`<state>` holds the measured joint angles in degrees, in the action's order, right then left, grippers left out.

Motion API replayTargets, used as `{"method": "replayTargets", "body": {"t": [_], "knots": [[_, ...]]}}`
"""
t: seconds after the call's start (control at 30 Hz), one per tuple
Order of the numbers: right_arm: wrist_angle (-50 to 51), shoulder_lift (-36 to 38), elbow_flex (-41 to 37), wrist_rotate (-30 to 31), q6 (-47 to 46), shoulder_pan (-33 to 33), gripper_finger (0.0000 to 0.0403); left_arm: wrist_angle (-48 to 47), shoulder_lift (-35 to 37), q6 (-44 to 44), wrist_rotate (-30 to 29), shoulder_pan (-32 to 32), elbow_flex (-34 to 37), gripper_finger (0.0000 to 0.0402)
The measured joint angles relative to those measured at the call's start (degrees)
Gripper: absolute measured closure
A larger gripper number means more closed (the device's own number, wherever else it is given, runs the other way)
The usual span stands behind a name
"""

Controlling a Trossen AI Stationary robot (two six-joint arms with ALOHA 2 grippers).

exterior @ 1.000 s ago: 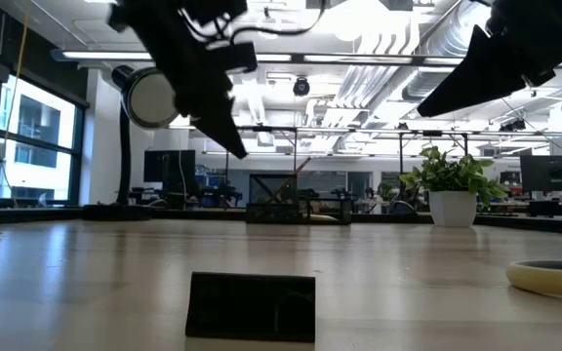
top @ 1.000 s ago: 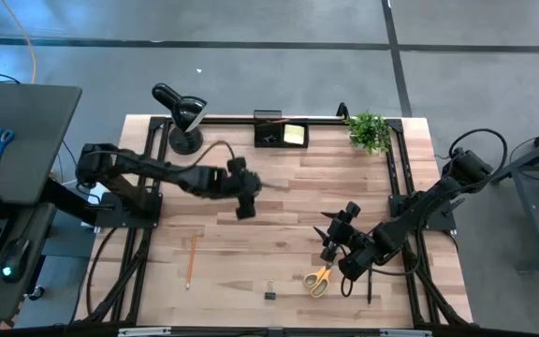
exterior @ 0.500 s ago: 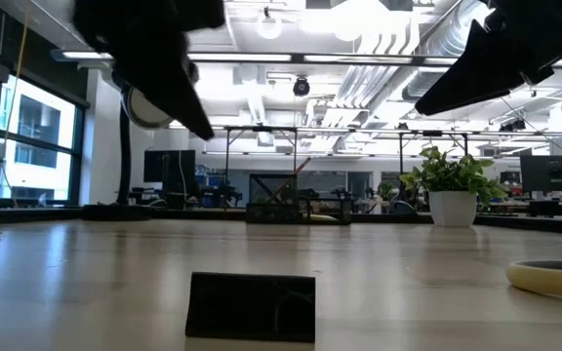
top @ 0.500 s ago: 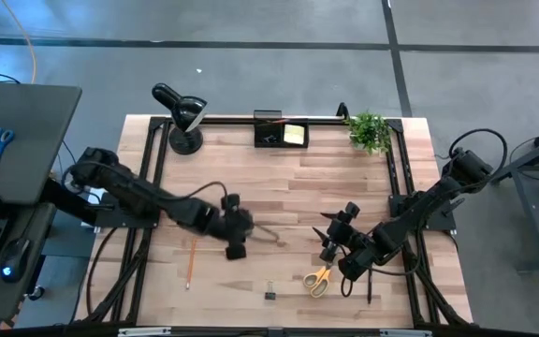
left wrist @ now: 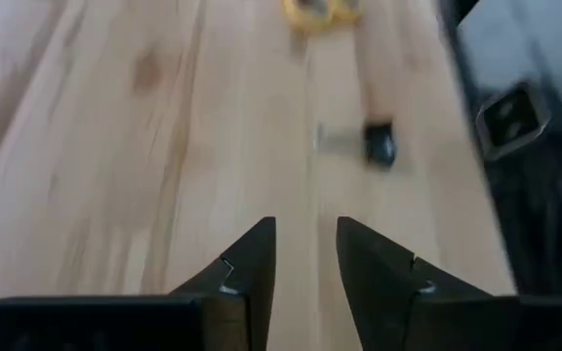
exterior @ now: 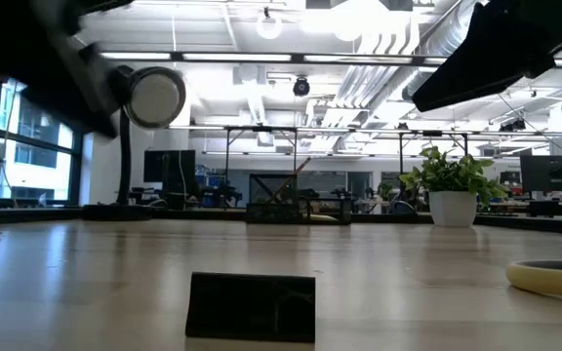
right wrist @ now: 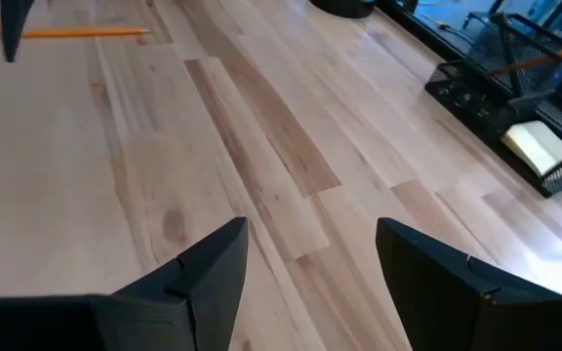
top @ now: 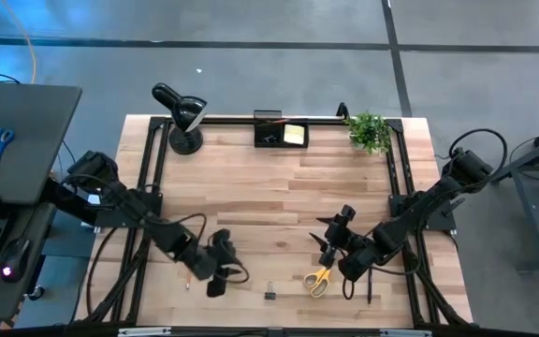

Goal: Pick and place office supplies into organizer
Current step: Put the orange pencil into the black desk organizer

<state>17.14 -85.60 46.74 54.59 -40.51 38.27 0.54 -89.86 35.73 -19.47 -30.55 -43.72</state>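
My left gripper hovers low over the near left part of the table, beside the orange pencil, which my arm partly hides. Its fingers stand a little apart with only bare wood between them. A black binder clip and the yellow-handled scissors lie flat farther right. My right gripper waits open above the table, just beyond the scissors. The black organizer stands at the far edge with a yellow sticky-note pad in it.
A black desk lamp stands at the far left corner and a potted plant at the far right. A dark pen lies under my right arm. Bare wood fills the table's middle.
My left gripper has swung from the table's middle toward the near edge and the left, sinking lower, and has ended up beside the pencil. In the low view the left arm has gone off to the left. My right arm has kept still.
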Motion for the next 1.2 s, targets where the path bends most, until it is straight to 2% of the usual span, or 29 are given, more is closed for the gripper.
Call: {"method": "replayTargets", "body": {"t": [0.2, 0.33, 0.43, 0.57, 0.73, 0.93, 1.2], "knots": [[-2.7, 0.0, 0.0, 0.0, 3.4, -2.0, 0.0181, -17.4, 0.8, 14.5, -1.1, -2.4, -0.2, 0.0316], [-2.9, -0.3, 0.0, 0.1, 3.5, -3.4, 0.0181, -21.9, 2.9, 20.6, -1.5, -5.1, -0.3, 0.0323], [-4.8, -1.7, 0.0, -0.1, 5.1, -4.5, 0.0181, -25.7, 5.1, 25.8, -4.5, -8.3, -0.3, 0.033], [-12.9, -5.2, 0.0, -3.6, 13.7, -6.3, 0.0181, -34.4, 7.1, 38.4, -6.5, -12.4, -0.3, 0.0342], [-22.3, -7.7, 0.0, -8.8, 24.7, -8.3, 0.0181, -43.1, 7.3, 54.3, -3.6, -15.6, -0.3, 0.0347], [-25.7, -7.8, 0.0, -11.4, 31.7, -9.5, 0.0181, -46.5, 7.3, 62.9, -1.6, -17.9, -0.3, 0.032], [-25.6, -7.8, 0.0, -14.2, 36.1, -11.6, 0.0181, -47.3, 7.3, 67.1, 6.8, -17.8, -0.3, 0.0254]]}}
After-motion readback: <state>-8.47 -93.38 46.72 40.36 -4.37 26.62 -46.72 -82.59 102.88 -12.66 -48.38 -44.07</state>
